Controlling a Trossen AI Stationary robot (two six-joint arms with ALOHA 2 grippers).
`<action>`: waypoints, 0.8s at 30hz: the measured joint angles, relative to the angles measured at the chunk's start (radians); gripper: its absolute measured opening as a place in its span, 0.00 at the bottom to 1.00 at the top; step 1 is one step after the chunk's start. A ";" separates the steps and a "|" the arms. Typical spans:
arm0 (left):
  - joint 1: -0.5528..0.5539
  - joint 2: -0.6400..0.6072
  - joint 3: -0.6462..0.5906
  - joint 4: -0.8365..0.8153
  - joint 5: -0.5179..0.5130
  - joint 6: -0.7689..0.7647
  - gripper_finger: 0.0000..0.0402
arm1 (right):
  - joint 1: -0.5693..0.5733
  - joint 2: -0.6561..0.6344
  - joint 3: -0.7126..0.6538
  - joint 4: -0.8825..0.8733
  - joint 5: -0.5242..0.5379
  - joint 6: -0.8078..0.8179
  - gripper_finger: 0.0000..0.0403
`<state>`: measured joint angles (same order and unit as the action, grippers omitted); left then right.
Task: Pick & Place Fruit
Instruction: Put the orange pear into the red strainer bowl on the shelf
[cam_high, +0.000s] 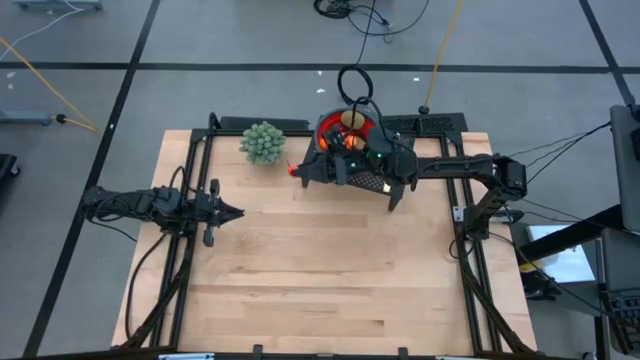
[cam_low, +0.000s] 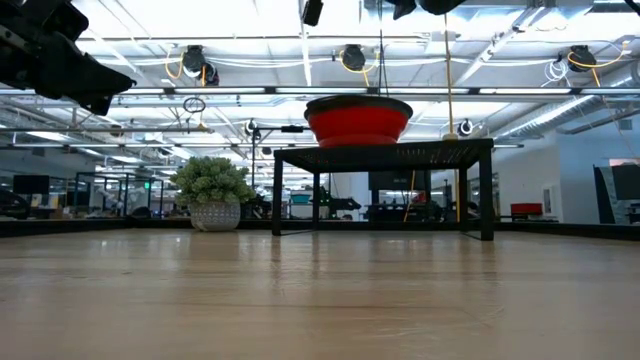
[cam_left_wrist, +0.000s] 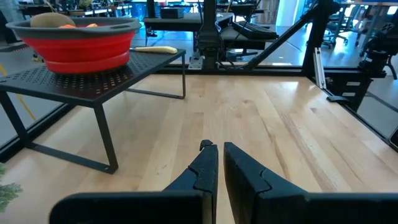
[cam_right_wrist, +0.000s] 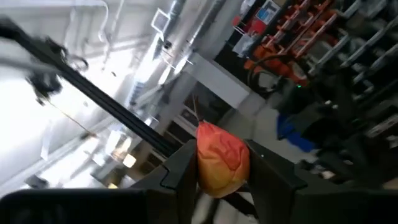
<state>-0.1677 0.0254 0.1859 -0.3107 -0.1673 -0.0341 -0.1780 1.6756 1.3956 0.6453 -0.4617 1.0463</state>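
Two arms work over a pale wooden table (cam_high: 320, 280) framed by dark rails. At the left edge, the left gripper (cam_high: 232, 212) hovers well above the boards with its fingers (cam_left_wrist: 205, 168) drawn together and nothing between them; bare wood stretches ahead of it toward the right rail. Near the far-left corner stands a pale green knobbly bunch (cam_high: 263, 142) in a light pot, well apart from the left gripper and just left of the rack.

Centre, along the far edge: a black perforated rack (cam_low: 385, 152) on thin legs, open underneath, bearing a red bowl (cam_low: 358, 120). A brownish-green oval (cam_left_wrist: 51, 20) and an orange piece (cam_left_wrist: 91, 25) show above the bowl's rim in the left wrist view, and a slim yellow banana (cam_left_wrist: 155, 50) lies on the rack beside the bowl.

The right arm reaches in from the right edge and its body covers the rack's near side in the high view — its gripper shows there and in its own wrist view. In the wrist view the right gripper (cam_right_wrist: 222, 165) is closed partway on a red-orange-yellow oblong fruit (cam_right_wrist: 222, 158), one finger on each flank, tilted so that ceiling and room fill the background — the fruit is clear of the table.

The near half of the table, rail to rail, is unoccupied board.
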 joint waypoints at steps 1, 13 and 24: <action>0.000 0.000 0.000 0.000 0.000 0.000 0.06 | 0.000 0.000 0.000 -0.014 -0.011 -0.037 0.29; 0.000 0.000 0.000 -0.002 0.000 -0.013 0.06 | 0.003 -0.151 0.000 -0.632 0.197 -0.635 0.27; 0.000 0.000 0.000 -0.001 -0.017 -0.020 0.06 | -0.020 -0.282 0.000 -1.026 0.730 -0.962 0.27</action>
<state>-0.1678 0.0252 0.1856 -0.3121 -0.1847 -0.0545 -0.1984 1.3933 1.3952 -0.3806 0.2684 0.0845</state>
